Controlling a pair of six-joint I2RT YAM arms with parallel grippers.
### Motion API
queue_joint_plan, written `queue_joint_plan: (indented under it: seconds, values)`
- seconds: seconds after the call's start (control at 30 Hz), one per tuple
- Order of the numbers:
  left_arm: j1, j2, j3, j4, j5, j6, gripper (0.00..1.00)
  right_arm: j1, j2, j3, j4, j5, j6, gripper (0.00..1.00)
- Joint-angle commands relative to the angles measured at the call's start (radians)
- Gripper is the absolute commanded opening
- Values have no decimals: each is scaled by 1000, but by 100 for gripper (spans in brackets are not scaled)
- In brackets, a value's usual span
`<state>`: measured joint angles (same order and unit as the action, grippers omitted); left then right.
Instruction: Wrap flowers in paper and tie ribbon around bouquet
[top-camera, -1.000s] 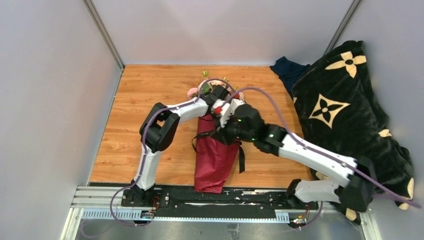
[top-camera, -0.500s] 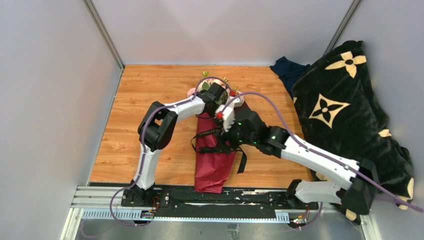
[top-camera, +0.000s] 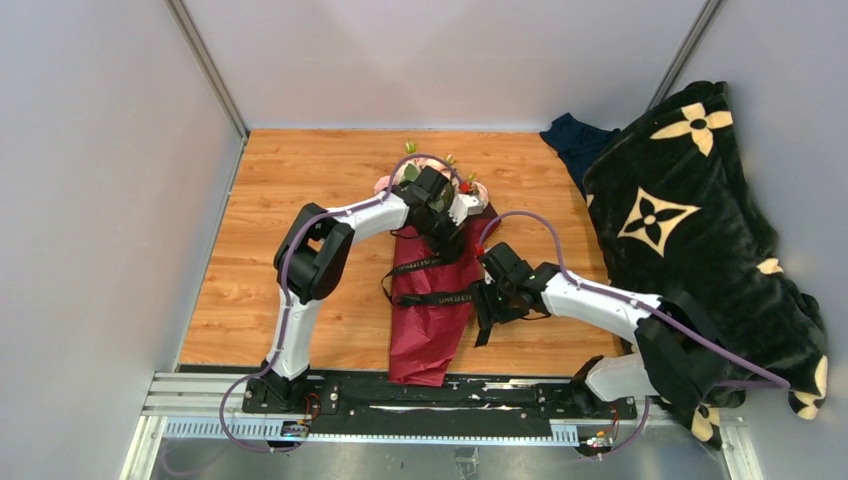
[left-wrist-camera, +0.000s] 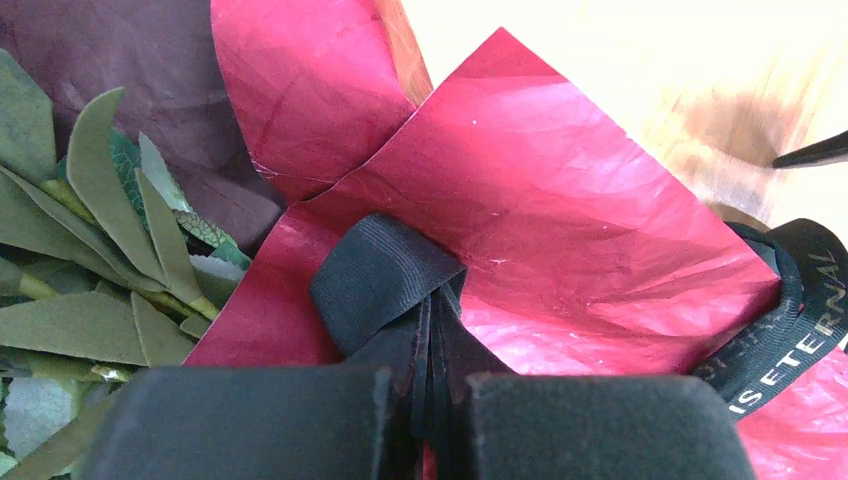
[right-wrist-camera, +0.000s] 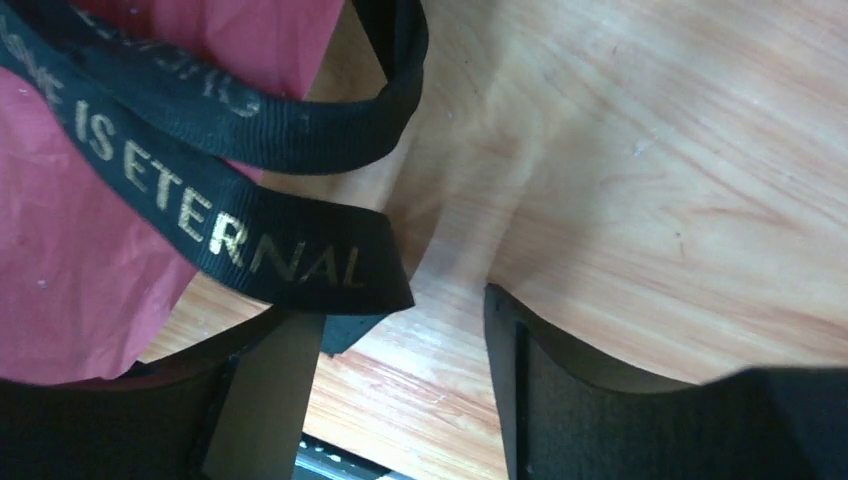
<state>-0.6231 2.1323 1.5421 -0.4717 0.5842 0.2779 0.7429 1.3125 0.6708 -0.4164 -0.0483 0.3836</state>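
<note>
We judge this to be the tying step. The bouquet lies lengthwise on the desk with the flowers at the far end. The paper is already rolled round the stems, and the ribbon crosses it in bands. Our left hand is clamped on a bunched fold of ribbon beside the leaves. Our right hand is spread apart and empty, low over the desk at the bouquet's right edge, with the ribbon's lettered end lying by one finger. Next, we think, it must close on that end and pull it snug without dragging the paper open.
</note>
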Motion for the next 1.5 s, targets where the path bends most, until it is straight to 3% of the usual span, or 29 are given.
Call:
queue_joint_plan:
  seconds: [0.0,0.03,0.07,0.1,0.13,0.27,0.37,0.47,0.63,0.83,0.9,1.0,1.07,1.17,1.3,1.47]
  values:
    - [0,-47,-20,-4,14,17,0,-31,65,-23,107,-16,5,52]
    - [0,-47,-22,-6,14,22,0,-37,74,-26,119,2,4,32]
    - [0,-49,-19,-10,13,25,0,-39,73,-26,124,17,0,19]
    - [0,-48,-18,-15,12,29,0,-39,63,-26,127,21,-10,7]
    - [0,-47,-16,-19,11,31,0,-40,42,-27,124,24,-23,0]
    - [0,-39,-1,-23,11,43,0,9,-105,-1,59,-18,-134,0]
    - [0,-20,31,-32,16,46,0,204,-238,100,-7,-27,-314,0]
    - [0,-3,47,-44,36,47,0,324,-253,234,18,-37,-394,0]
    - [0,-6,51,-57,45,62,0,410,-63,449,179,-12,-603,0]
    - [0,-23,46,-89,57,121,0,405,192,578,405,320,-806,0]
    - [0,-21,45,-99,58,140,0,395,267,615,408,380,-840,11]
    - [0,-14,46,-101,55,150,0,386,350,715,291,438,-816,47]
    - [0,-11,49,-99,57,149,0,387,356,758,178,435,-766,54]
    - [1,-7,50,-91,57,144,0,387,257,711,95,292,-706,55]
    - [0,-5,50,-88,56,144,0,362,35,498,153,135,-634,50]
    - [0,-18,41,-84,70,136,0,88,-172,198,368,-162,-293,33]
